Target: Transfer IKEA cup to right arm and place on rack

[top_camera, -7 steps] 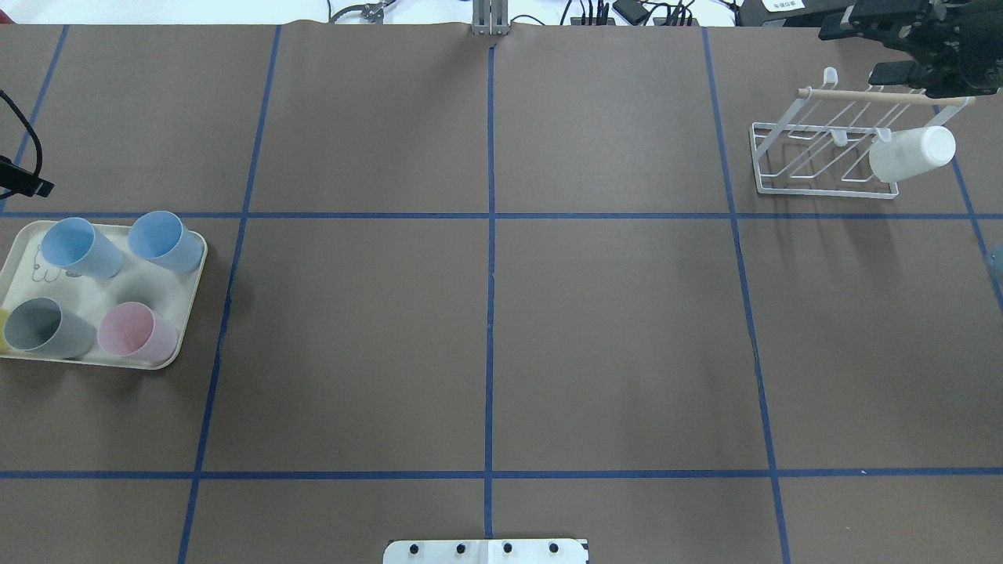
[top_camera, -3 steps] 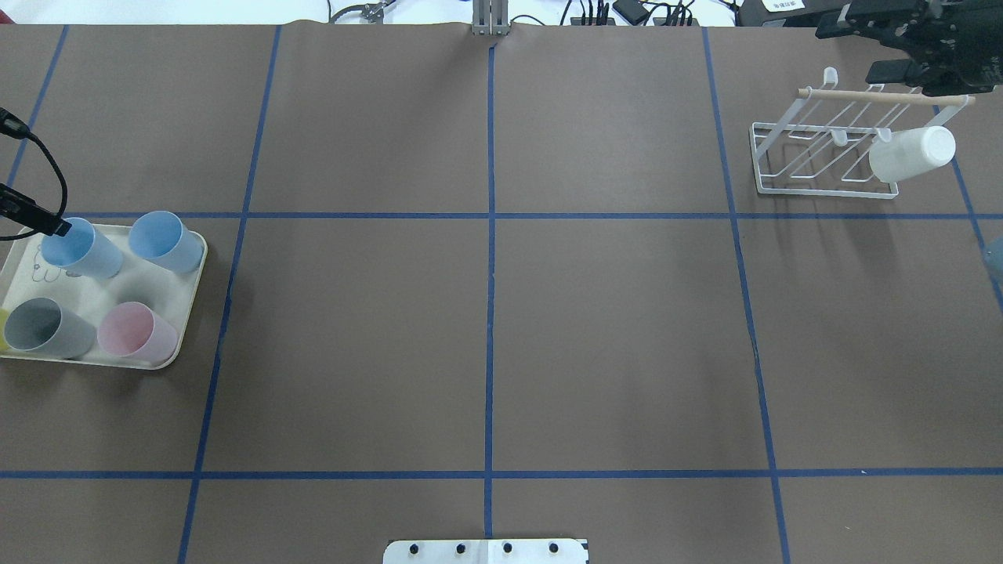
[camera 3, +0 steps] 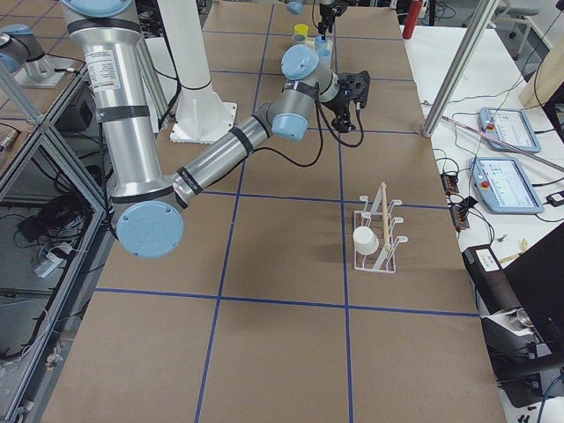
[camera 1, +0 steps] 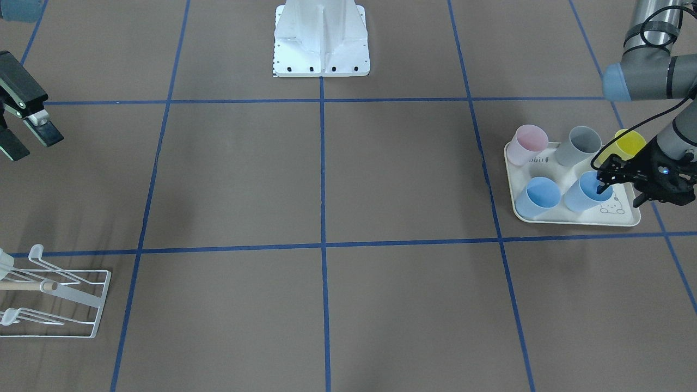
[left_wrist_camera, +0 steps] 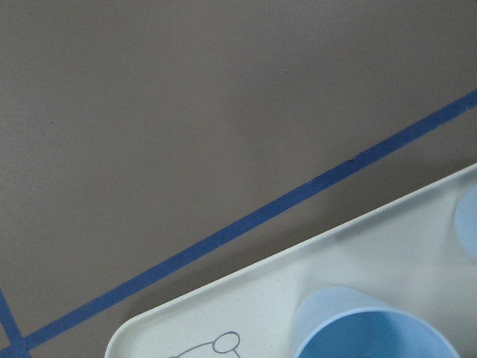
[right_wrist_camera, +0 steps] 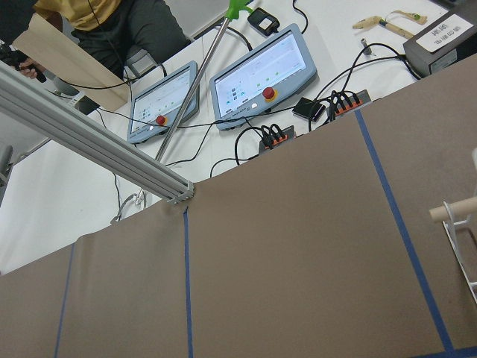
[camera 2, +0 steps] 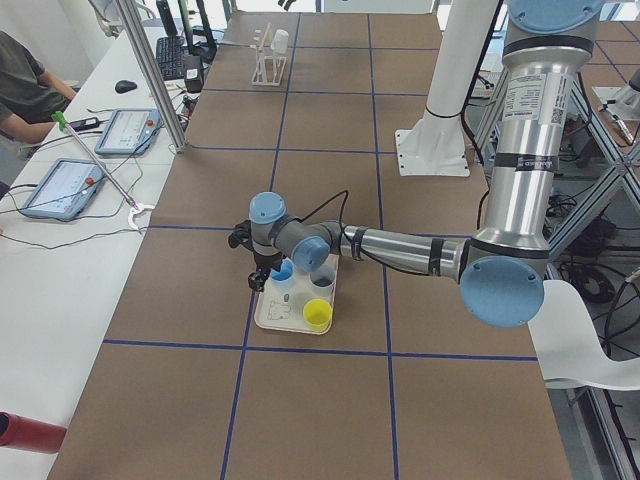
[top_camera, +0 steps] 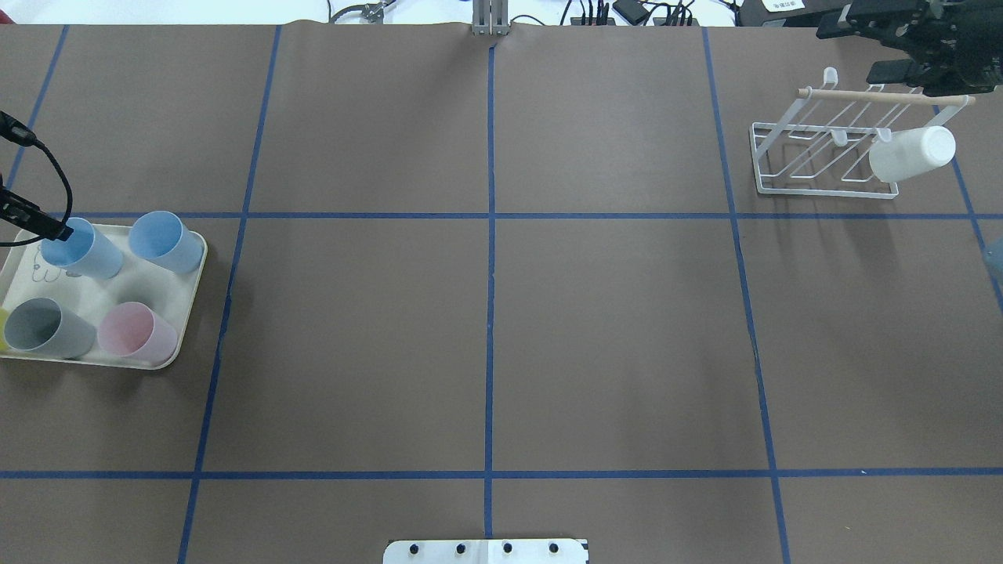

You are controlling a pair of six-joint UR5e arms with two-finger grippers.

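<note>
while the blue ikea cup (camera 1: 585, 193) sits on the cream tray (camera 1: 577, 220) at the table's left end, the left gripper (camera 1: 603, 177) dips to its rim, jaws apparently parted astride the wall, nothing lifted yet. handover and racking remain. well apart, the right gripper (camera 1: 30, 140) hovers wide open near the rack (top_camera: 815, 160), where a white cup (top_camera: 913, 154) already hangs.

Brown blue-taped table (top_camera: 627, 352), white side desk (camera 2: 40, 300)

Brown table (top_camera: 353, 352) (blue grid lines), cream tray (top_camera: 184, 286), white rack (top_camera: 862, 95), light-blue cup (top_camera: 90, 254).
</note>
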